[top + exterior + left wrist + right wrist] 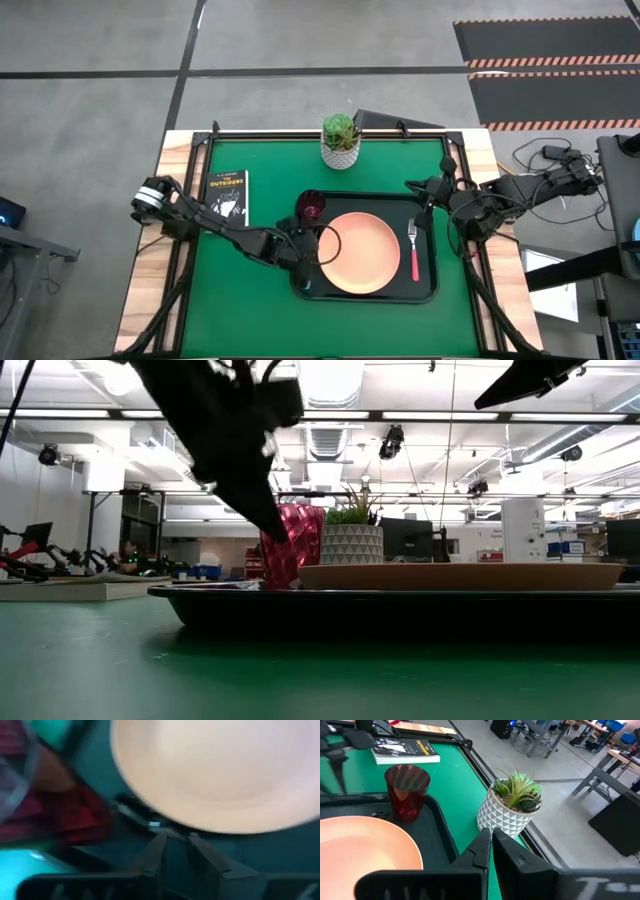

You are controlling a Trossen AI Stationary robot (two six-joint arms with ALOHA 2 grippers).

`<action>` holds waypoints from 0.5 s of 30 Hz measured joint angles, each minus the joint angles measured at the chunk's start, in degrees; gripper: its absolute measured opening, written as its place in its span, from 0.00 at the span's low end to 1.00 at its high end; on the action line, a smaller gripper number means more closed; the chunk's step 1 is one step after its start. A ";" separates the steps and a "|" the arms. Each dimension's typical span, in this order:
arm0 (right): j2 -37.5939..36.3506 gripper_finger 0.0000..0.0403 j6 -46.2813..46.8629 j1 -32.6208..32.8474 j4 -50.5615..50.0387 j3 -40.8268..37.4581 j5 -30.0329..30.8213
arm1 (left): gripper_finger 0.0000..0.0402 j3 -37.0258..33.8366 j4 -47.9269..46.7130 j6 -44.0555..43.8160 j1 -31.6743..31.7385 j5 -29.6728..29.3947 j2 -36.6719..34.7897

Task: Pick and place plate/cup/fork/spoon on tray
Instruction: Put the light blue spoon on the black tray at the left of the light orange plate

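The black tray (432, 285) lies on the green mat. The peach plate (362, 252) rests flat in its middle. The dark red cup (311, 207) stands upright in the tray's far left corner. The red-handled fork (415, 250) lies along the tray's right side. My left gripper (177, 840) hovers low over the tray's left part, beside the plate's rim (210, 820), its fingers slightly apart with nothing seen between them. A small pale glint (153, 824) lies just ahead of it; I cannot tell whether it is the spoon. My right gripper (490, 840) is shut and empty above the tray's far right corner.
A white pot with a green plant (341, 140) stands at the mat's far edge. A small black book (227, 195) lies left of the tray. Bare green mat (240, 310) lies near and left of the tray.
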 joint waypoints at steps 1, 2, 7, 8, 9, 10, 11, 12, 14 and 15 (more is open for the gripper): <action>0.00 0.02 0.04 0.01 0.00 0.00 0.00 | 0.12 -0.55 -0.04 1.59 0.36 -1.62 0.07; 0.00 0.02 0.27 0.01 0.00 0.00 0.00 | 0.08 -1.28 -0.17 2.18 0.74 -2.94 0.07; 0.04 0.02 0.92 -0.01 0.00 0.00 0.00 | 0.01 -6.14 3.92 1.88 2.53 -6.76 -0.63; 0.04 0.02 0.86 0.01 0.00 0.00 0.00 | 0.01 -7.18 8.15 2.62 2.85 -6.95 -0.65; 0.04 0.02 0.60 0.01 0.05 0.00 0.00 | 0.01 -8.30 11.99 3.94 3.14 -6.95 -0.65; 0.07 0.02 0.53 0.01 0.09 0.00 0.00 | 0.00 -9.47 15.07 5.42 3.37 -6.89 -0.65; 0.07 0.02 0.48 0.01 0.07 0.00 0.02 | 0.00 -10.68 18.55 7.04 3.60 -6.78 -0.60; 0.08 0.02 0.48 0.01 0.07 0.00 0.03 | 0.00 -11.69 21.80 8.51 3.85 -6.72 -0.33; 0.09 0.02 0.48 0.01 0.07 0.00 0.03 | 0.00 -13.57 23.87 9.43 4.09 -7.18 -0.39; 0.09 0.02 0.48 0.01 0.07 0.00 0.03 | 0.00 -14.12 24.10 9.30 4.21 -7.66 -0.41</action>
